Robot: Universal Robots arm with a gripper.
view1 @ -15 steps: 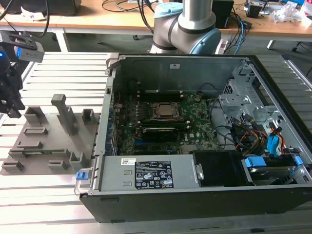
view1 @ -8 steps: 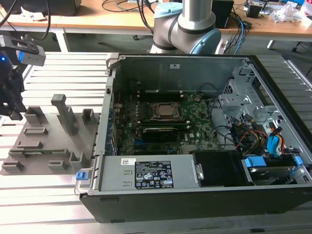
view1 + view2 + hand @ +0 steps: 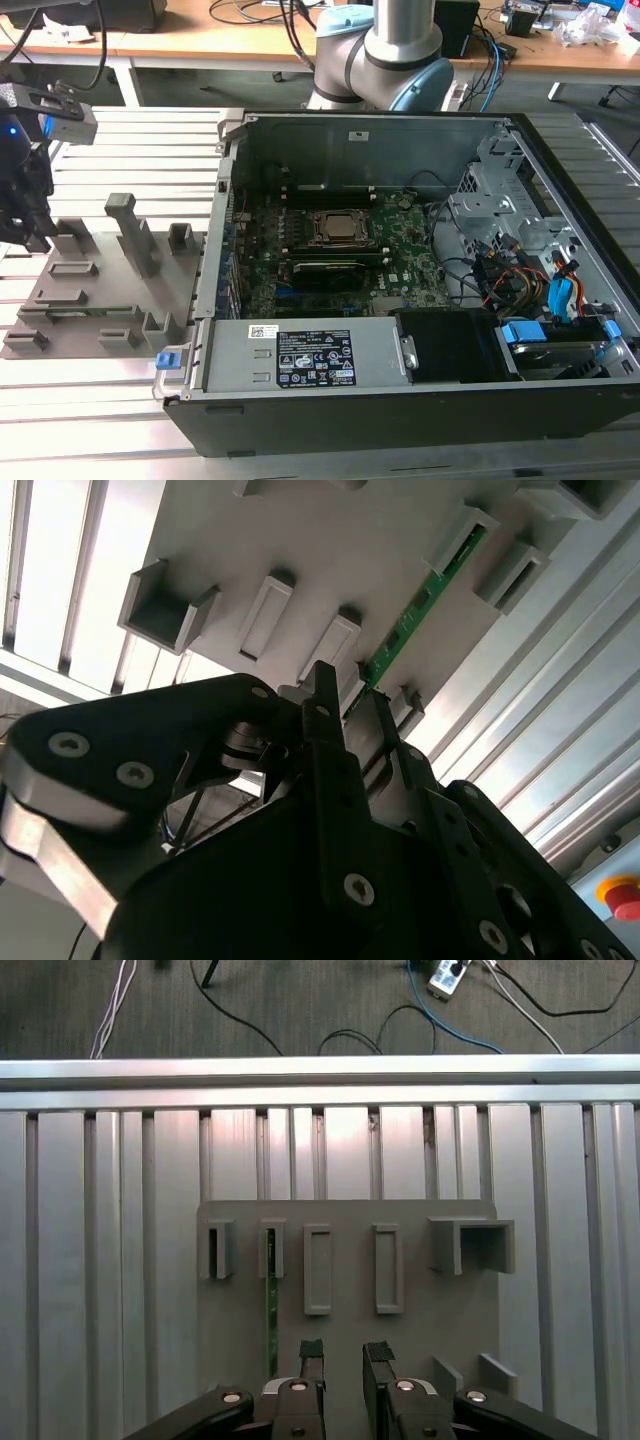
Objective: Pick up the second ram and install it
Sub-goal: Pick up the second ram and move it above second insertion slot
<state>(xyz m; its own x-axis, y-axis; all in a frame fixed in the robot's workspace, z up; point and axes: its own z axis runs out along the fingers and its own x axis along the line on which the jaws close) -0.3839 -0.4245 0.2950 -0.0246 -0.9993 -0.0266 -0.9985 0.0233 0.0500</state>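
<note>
Where the exterior view's left edge is, the gripper (image 3: 28, 225) hangs above a gray holder (image 3: 100, 290) that lies on the metal table (image 3: 90, 400). In the first wrist view its two fingers (image 3: 312, 1356) are apart, with nothing between them. The second ram (image 3: 271, 1310) is a thin green stick. It stands on its edge in a slot of the gray holder, well below the fingers, and they do not touch it. Other slots in the holder sit near it. Further to the exterior view's right is a big open computer case (image 3: 400, 410). Behind the case stands the thick gray base of the robot arm (image 3: 385, 50). Inside the case lies the large green board (image 3: 410, 255), with a shiny square part (image 3: 338, 228) near its middle. At the case's right end are bunches of coloured wires (image 3: 520, 275).
</note>
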